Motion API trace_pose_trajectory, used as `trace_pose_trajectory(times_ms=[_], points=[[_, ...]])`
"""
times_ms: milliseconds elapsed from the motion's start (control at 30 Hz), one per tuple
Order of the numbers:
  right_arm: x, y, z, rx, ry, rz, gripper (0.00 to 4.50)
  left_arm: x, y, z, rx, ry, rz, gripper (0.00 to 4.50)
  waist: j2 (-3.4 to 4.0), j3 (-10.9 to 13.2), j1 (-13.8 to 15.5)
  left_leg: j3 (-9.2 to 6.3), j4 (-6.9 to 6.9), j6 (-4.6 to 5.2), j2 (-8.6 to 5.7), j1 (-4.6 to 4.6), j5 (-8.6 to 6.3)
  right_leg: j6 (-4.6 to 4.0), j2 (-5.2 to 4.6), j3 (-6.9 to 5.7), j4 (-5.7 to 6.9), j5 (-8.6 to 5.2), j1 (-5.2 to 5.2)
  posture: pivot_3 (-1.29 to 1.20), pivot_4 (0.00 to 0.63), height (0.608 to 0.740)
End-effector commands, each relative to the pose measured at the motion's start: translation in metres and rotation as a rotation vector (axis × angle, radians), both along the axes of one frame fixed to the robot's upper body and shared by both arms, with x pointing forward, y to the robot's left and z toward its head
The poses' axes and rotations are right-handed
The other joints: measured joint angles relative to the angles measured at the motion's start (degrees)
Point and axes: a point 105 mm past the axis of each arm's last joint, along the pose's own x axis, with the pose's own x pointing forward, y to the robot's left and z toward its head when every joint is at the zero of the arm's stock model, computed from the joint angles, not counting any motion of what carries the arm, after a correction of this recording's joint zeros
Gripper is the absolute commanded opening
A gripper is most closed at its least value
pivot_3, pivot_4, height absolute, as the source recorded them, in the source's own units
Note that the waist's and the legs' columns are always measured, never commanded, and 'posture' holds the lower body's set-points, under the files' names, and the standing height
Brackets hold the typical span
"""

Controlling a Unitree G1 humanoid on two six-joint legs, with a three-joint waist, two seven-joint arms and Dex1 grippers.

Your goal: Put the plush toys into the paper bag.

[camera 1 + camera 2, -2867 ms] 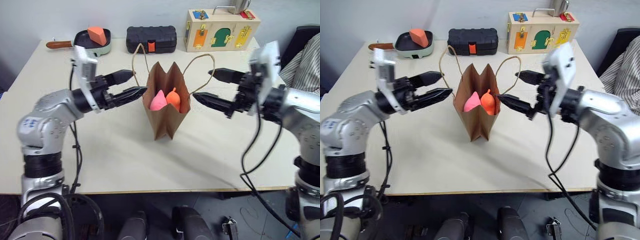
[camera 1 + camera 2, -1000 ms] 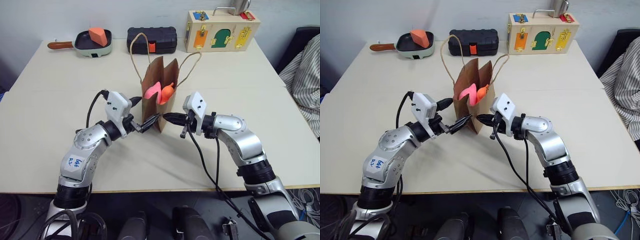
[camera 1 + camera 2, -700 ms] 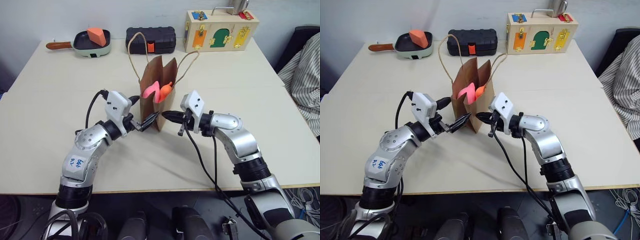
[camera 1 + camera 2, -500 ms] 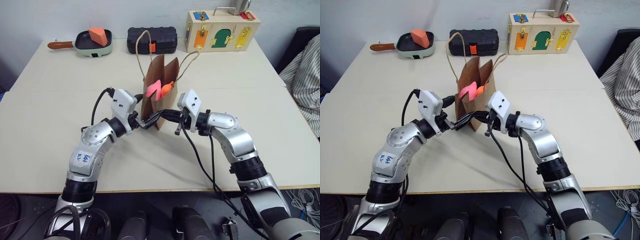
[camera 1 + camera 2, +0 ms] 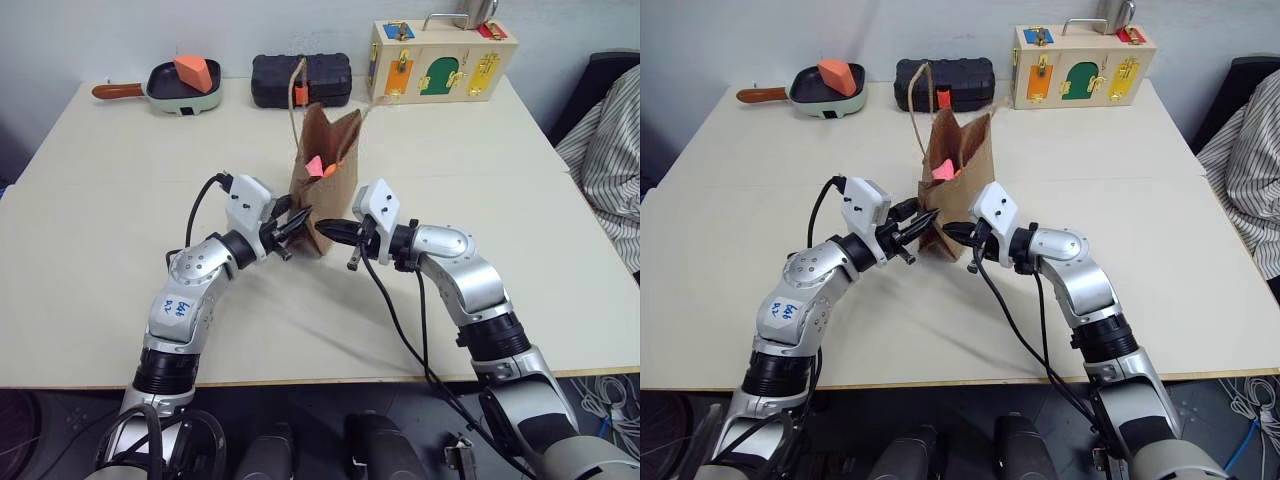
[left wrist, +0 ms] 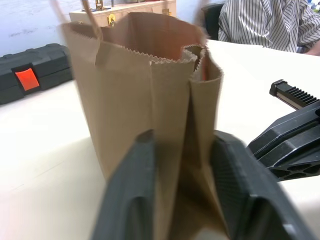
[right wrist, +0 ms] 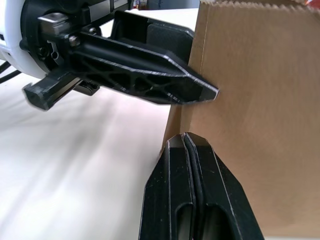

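Note:
The brown paper bag (image 5: 327, 185) stands upright mid-table, its mouth squeezed narrow. The pink plush toy (image 5: 943, 168) peeks out of the mouth, with a sliver of the orange plush toy (image 5: 328, 170) beside it. My left gripper (image 5: 299, 221) is low at the bag's left side, closing on the bag's side fold. The left wrist view shows the two fingers (image 6: 131, 190) on either side of that fold. My right gripper (image 5: 329, 229) is shut and holds nothing, its tip (image 7: 185, 137) at the bag's near lower corner, facing the left gripper.
Along the table's far edge stand a black ribbed case (image 5: 300, 80), a pan (image 5: 180, 92) holding a hard orange wedge (image 5: 193, 70), and a wooden latch box (image 5: 443, 60). A person in a striped shirt (image 5: 610, 140) sits at the right.
My left gripper has gone from open around the bag's lower side to closing on its fold. The bag's mouth has narrowed, hiding more of the toys. The right gripper has come down and shut.

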Motion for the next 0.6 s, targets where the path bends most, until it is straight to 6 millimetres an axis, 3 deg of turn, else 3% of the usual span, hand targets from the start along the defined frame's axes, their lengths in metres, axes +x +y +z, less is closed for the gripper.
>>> trace_pose_trajectory(times_ms=[33, 67, 233, 367, 467, 600], points=[[-0.007, 0.003, 0.013, 0.019, -0.058, 0.023, 0.0, 0.0, -0.001, 0.016, -0.003, -0.064, -0.014, 0.29, 0.0, 0.0, 0.0, 0.0, 0.0, 0.0, 0.0, 0.0, 0.0, 0.0, 0.0, 0.0, 0.0, 0.0, 0.0, 0.0, 0.15, 0.74], [-0.008, 0.002, 0.012, 0.019, -0.061, 0.021, 0.0, 0.0, -0.001, 0.016, -0.002, -0.068, -0.017, 0.02, 0.0, 0.0, 0.01, 0.0, 0.0, 0.0, 0.0, 0.0, 0.0, 0.0, 0.0, 0.0, 0.0, 0.0, 0.0, 0.0, 0.15, 0.74], [-0.023, -0.015, 0.017, 0.01, -0.1, 0.019, 0.0, -0.001, 0.002, 0.024, -0.015, -0.09, -0.069, 0.02, 0.0, 0.0, 0.12, 0.0, -0.01, 0.0, 0.0, 0.0, 0.0, 0.0, 0.0, 0.0, -0.01, 0.0, 0.0, 0.0, 0.15, 0.74], [-0.04, -0.039, 0.033, 0.017, -0.12, 0.005, 0.0, -0.01, 0.003, 0.035, -0.011, -0.126, -0.189, 0.02, 0.0, 0.0, 0.22, 0.0, 0.01, 0.0, -0.01, -0.04, 0.0, 0.0, -0.01, 0.0, -0.05, 0.0, 0.0, 0.0, 0.15, 0.74], [-0.063, -0.063, 0.05, 0.036, -0.093, 0.042, 0.56, -0.027, -0.003, 0.046, 0.012, -0.166, -0.364, 0.0, 0.0, 0.0, 0.33, -0.02, 0.0, 0.0, 0.0, -0.06, 0.0, 0.0, -0.01, -0.02, -0.08, 0.0, 0.0, 0.0, 0.15, 0.74], [-0.107, -0.089, 0.069, -0.007, -0.061, 0.158, 1.85, -0.045, -0.01, 0.048, 0.053, -0.151, -0.597, 0.0, 0.0, 0.01, 0.59, -0.06, -0.04, 0.01, 0.0, -0.08, -0.01, 0.0, -0.02, -0.06, -0.14, 0.0, 0.05, 0.0, 0.15, 0.74]])
